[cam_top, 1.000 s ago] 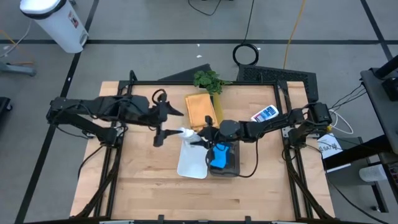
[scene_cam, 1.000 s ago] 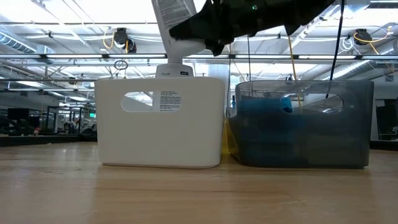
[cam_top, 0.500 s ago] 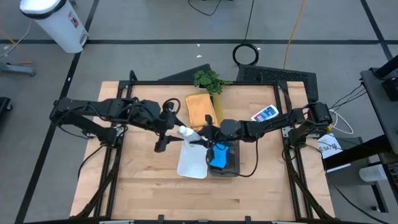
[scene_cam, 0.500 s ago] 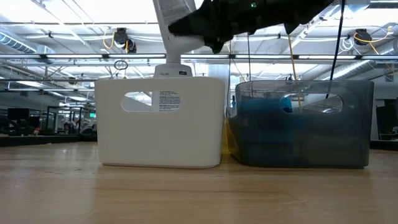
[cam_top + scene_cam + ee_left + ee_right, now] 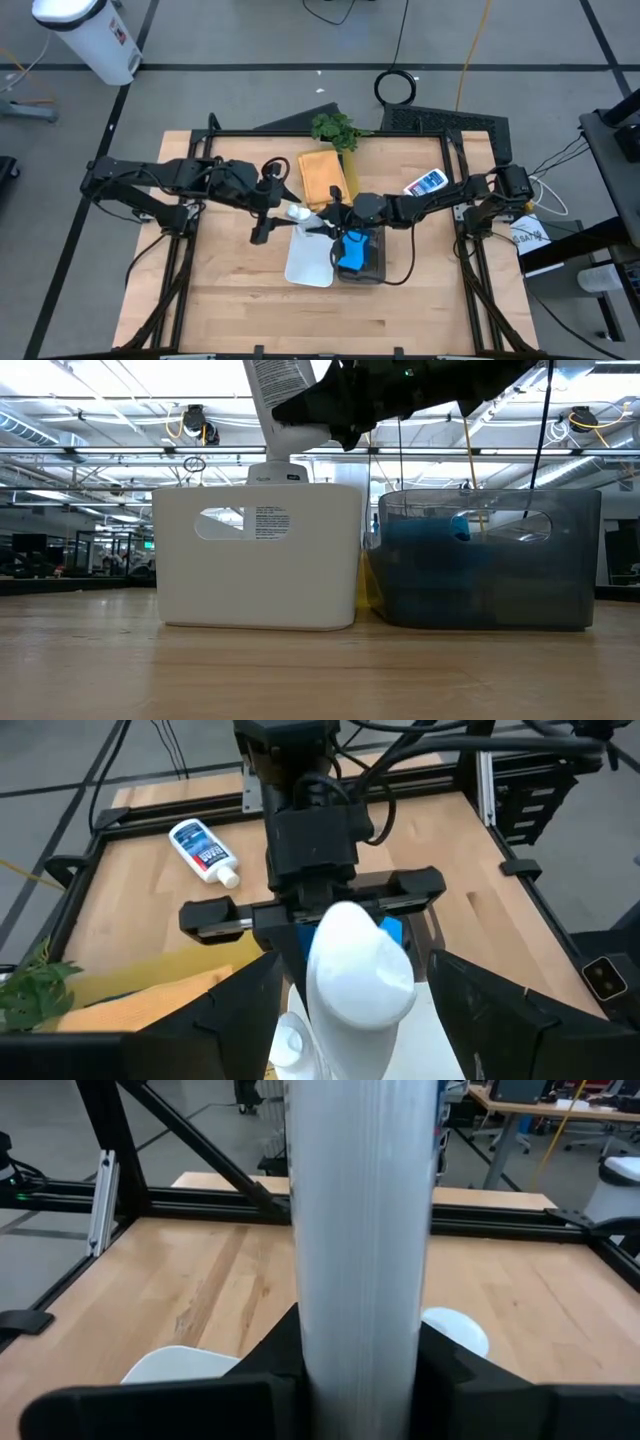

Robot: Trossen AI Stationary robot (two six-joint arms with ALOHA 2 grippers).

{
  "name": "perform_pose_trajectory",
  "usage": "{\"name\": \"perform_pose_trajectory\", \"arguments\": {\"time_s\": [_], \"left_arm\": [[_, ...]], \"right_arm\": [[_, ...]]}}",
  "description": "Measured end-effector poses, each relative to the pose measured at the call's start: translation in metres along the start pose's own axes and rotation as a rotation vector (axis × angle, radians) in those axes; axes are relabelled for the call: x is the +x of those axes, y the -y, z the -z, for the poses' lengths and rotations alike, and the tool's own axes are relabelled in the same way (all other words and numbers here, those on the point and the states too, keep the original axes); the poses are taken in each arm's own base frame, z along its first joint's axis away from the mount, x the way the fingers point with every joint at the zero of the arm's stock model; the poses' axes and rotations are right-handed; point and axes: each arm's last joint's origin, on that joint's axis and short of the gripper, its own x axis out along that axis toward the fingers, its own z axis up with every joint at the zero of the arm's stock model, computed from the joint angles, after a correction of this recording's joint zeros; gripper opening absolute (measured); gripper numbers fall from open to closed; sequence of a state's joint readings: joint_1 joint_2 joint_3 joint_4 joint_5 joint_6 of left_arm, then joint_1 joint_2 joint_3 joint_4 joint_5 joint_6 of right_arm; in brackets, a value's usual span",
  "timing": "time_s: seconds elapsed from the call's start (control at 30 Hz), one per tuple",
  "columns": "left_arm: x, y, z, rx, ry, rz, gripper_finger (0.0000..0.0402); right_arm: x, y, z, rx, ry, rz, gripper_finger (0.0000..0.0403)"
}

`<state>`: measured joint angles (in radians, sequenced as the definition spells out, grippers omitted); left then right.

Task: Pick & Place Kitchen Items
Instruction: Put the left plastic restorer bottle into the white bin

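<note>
A white bottle [image 5: 298, 212] hangs over the white bin [image 5: 308, 268], slanting up toward the table's left. My right gripper [image 5: 322, 216] is shut on its lower end. My left gripper [image 5: 278, 208] stands open. Its two fingers [image 5: 245, 1010] flank the bottle's rounded free end [image 5: 358, 970], with a narrow gap showing on each side. Another white cap [image 5: 280, 473] pokes up inside the white bin. Blue sponges [image 5: 352, 250] lie in the dark grey bin [image 5: 490, 560]. A second bottle [image 5: 427, 182] lies on the table at the far right. My right gripper pinches the bottle's lower end [image 5: 360, 1330] between its two fingers, coming nearly level from the table's right. The bottle runs on from the fingers and slants up toward the left arm [image 5: 280, 385]. It is lifted clear above the white bin.
An orange-tan cloth [image 5: 323, 175] lies behind the bins, and a leafy plant [image 5: 335, 128] sits at the far edge. The two bins stand side by side at mid-table. Bare wood stretches along the near side and the left.
My left gripper has moved toward the table's right and slightly down, up to the held bottle, so its fingers now flank the bottle's free end. My right gripper and the bottle have stayed in place.
</note>
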<state>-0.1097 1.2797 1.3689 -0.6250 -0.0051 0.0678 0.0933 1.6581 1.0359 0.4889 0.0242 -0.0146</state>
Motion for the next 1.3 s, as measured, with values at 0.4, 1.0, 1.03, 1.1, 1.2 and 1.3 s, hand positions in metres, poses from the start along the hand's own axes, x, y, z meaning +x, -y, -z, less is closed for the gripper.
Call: {"name": "perform_pose_trajectory", "arguments": {"time_s": [0.4,1.0,1.03,1.1,1.2,1.3], "left_arm": [[0.000,0.000,-0.005,-0.002,0.047,-0.007,0.0163],[-0.009,0.001,0.001,-0.048,-0.004,-0.002,0.0114],[-0.011,0.001,0.001,-0.049,-0.003,0.001,0.0114],[-0.013,0.002,0.001,-0.049,0.003,0.018,0.0114],[-0.011,0.005,0.003,-0.049,-0.018,0.069,0.0114],[-0.001,0.010,0.003,-0.036,-0.038,0.086,0.0114]], "right_arm": [[0.000,0.000,0.000,0.000,-0.001,0.000,0.0079],[-0.036,0.001,-0.027,0.000,-0.054,-0.001,0.0229],[-0.042,0.001,-0.029,0.007,-0.077,-0.001,0.0242],[-0.053,0.002,-0.034,0.019,-0.099,-0.001,0.0265],[-0.072,0.002,-0.044,0.035,-0.112,0.000,0.0289],[-0.086,0.003,-0.046,0.052,-0.092,0.001,0.0305]]}}
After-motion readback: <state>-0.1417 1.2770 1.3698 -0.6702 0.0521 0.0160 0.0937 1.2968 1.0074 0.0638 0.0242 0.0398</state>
